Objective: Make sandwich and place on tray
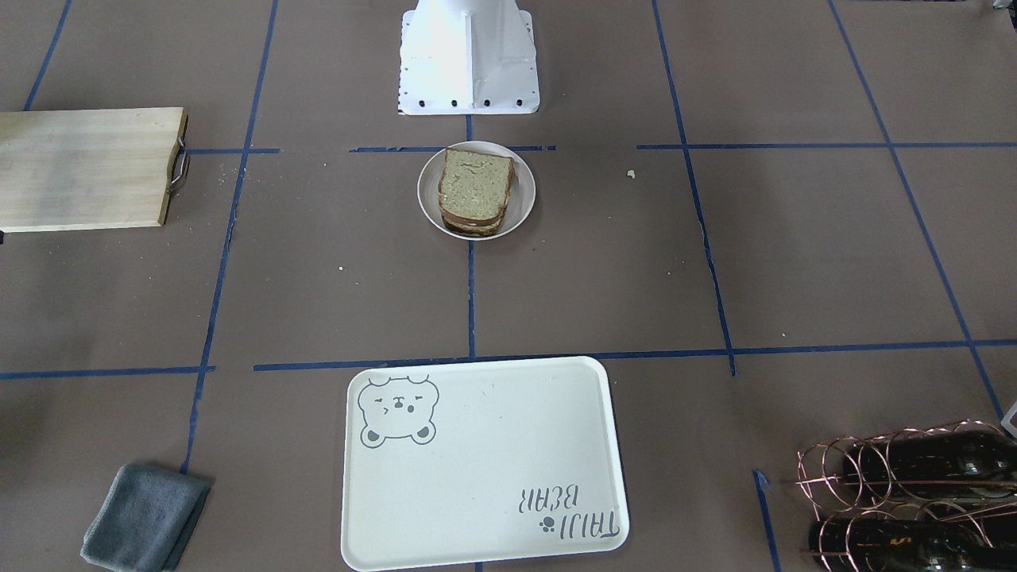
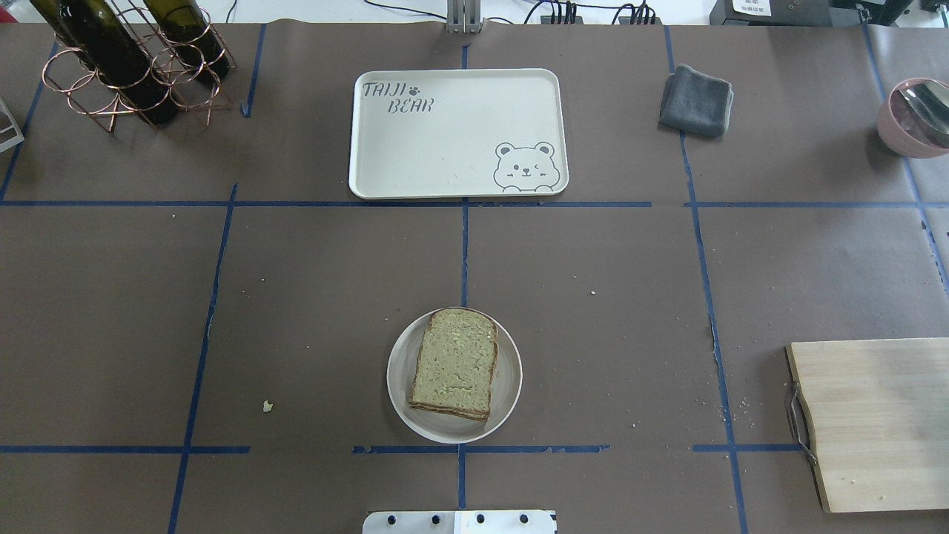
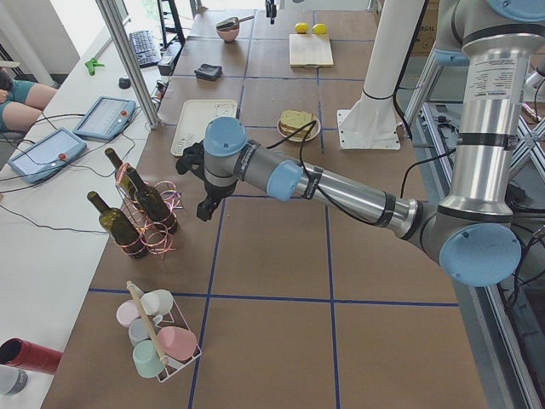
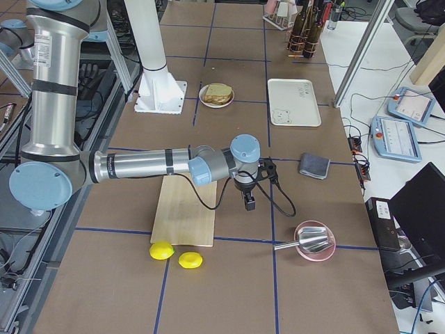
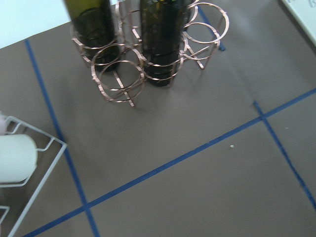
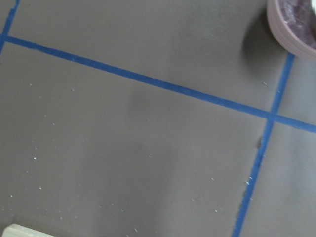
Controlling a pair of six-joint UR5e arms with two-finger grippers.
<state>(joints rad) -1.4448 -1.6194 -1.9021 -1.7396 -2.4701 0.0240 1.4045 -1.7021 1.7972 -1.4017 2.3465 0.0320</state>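
Observation:
The sandwich [image 1: 475, 191], stacked slices of greenish-tan bread with dark crust, lies in a round white bowl [image 1: 524, 195] near the robot base; it also shows in the overhead view [image 2: 454, 363]. No egg shows. The cream tray [image 1: 485, 469] with the bear drawing lies bare across the table [image 2: 445, 141]. My left gripper [image 3: 206, 209] hangs above the table beside the bottle rack, far from the sandwich. My right gripper [image 4: 249, 203] hangs between the cutting board and the pink bowl. Both show only in side views, and they are open.
A wooden cutting board [image 2: 875, 423] lies on my right, with two lemons [image 4: 161, 250] beyond it. A grey cloth [image 2: 697, 100] and a pink bowl with a spoon [image 2: 916, 119] are at far right. A copper bottle rack [image 2: 126, 67] stands far left.

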